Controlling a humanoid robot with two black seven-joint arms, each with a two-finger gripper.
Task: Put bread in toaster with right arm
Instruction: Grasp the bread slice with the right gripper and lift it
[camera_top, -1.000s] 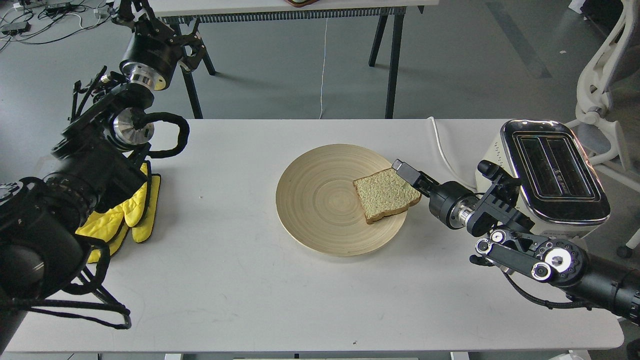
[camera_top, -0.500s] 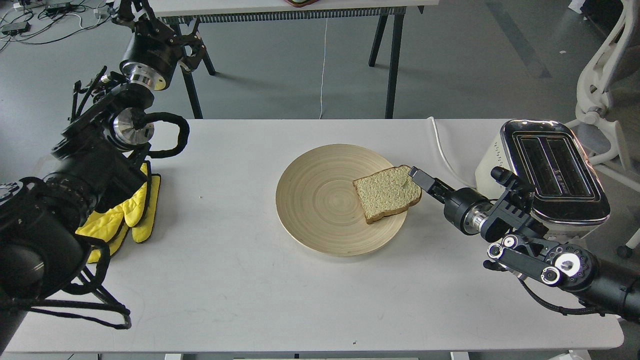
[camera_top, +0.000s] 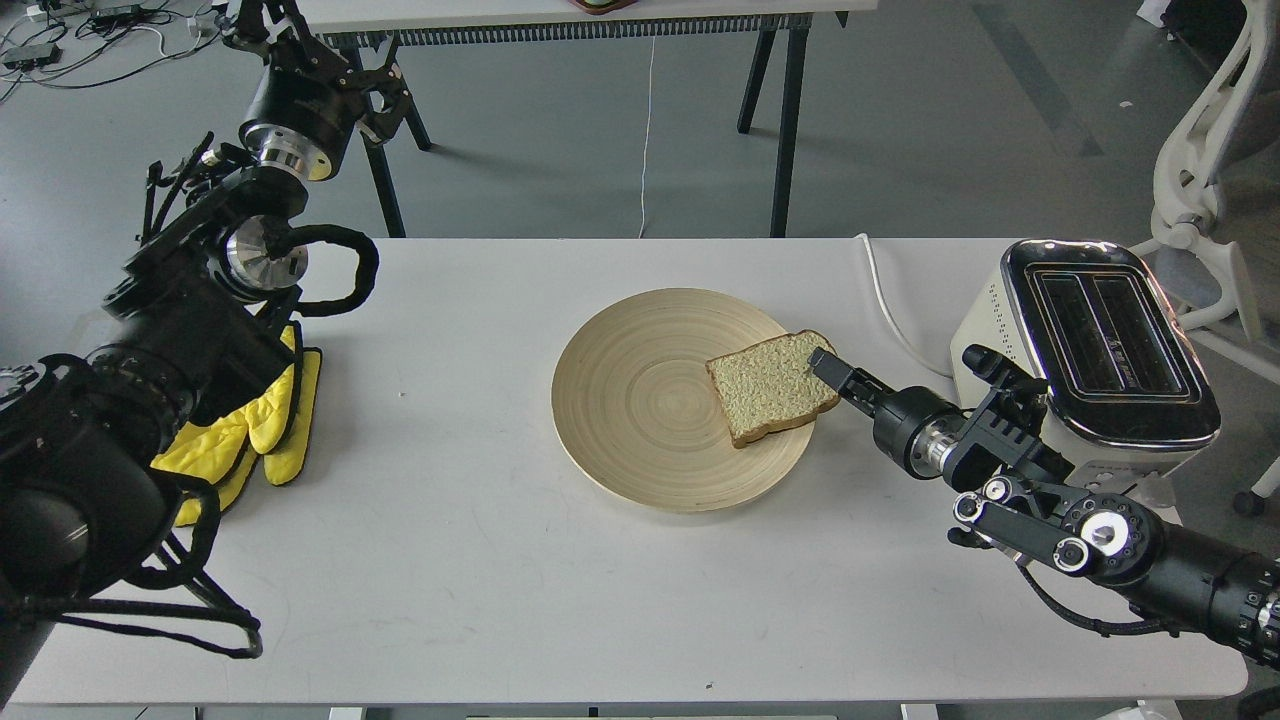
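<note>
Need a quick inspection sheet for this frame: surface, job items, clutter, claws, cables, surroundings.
Surface: white table, a few small dark specks.
Job's things: bread lies flat on the right part of the round wooden plate; toaster at the table's right edge, both slots look empty.
Clutter: yellow glove at the left, partly under the left arm.
Claws: right claw at the bread's right edge, open or shut not clear; left claw raised beyond the table's far left edge, too dark to judge.
Cables: white cord runs from the toaster to the far edge.
Surroundings: second table behind; white chair on the right; grey floor.
</note>
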